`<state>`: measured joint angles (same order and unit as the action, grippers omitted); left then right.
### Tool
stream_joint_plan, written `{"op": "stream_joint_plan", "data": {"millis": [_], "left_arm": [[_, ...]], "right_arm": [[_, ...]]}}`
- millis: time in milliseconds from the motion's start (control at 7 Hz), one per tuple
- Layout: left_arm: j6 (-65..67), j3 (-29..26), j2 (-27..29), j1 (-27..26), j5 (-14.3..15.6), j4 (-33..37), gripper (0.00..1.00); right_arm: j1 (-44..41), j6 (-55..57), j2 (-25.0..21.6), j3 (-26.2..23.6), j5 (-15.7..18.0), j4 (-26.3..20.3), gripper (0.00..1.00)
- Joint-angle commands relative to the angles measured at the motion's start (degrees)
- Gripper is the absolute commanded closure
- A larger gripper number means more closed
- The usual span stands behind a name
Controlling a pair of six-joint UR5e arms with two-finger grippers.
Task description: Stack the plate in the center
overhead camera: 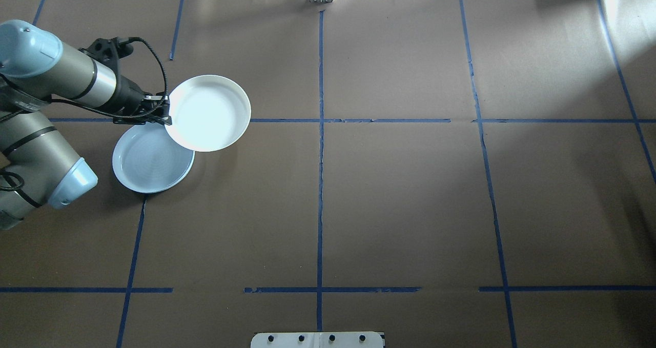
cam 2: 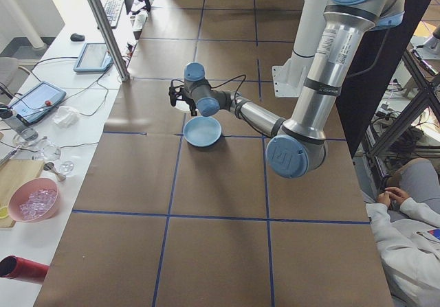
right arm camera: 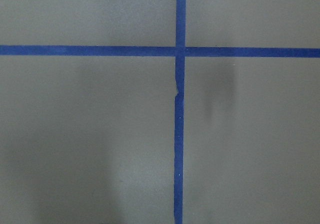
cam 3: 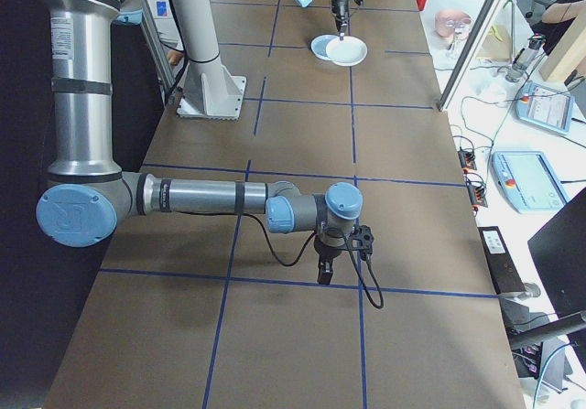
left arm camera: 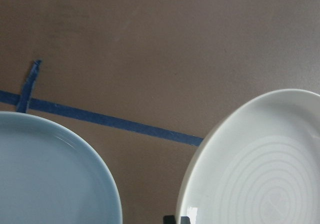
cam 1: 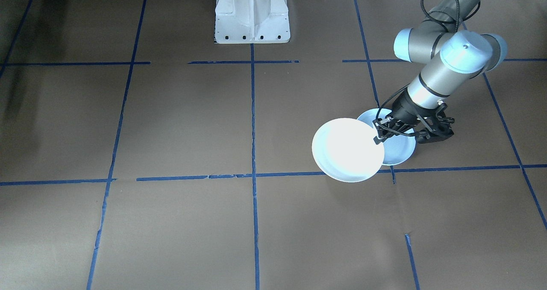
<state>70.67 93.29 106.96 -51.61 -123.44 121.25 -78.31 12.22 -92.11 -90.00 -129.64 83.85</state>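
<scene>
The white plate (overhead camera: 209,113) is held by its rim in the closed left hand (overhead camera: 165,117), lifted beside the blue plate (overhead camera: 148,159) near the worktop's (overhead camera: 410,194) left edge, so carriage to the centre is judged next; the right hand's state cannot be told.

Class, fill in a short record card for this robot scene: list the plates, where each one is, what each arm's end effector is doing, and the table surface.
White plate: held at its rim, lifted, overlapping the blue plate's edge
Blue plate: flat on the table, on the robot's left side
Left end effector: shut on the white plate's rim
Right end effector: points down at the table, away from both plates; open or shut cannot be told
Table: brown covering, blue tape grid
</scene>
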Motion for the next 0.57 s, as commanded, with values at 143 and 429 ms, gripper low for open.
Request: {"op": "stream_joint_plan", "data": {"millis": [143,429], "left_arm": [[-10.7,0.1,-6.4,-4.8,-1.9,-0.2,1.00],[-14.8,0.0,-8.7,-6.2,-2.0,-0.1,1.00]], "right_arm": [[0.0,0.0,0.0,0.0,0.0,0.0,0.00],[0.0,0.0,0.0,0.0,0.0,0.0,0.00]]}}
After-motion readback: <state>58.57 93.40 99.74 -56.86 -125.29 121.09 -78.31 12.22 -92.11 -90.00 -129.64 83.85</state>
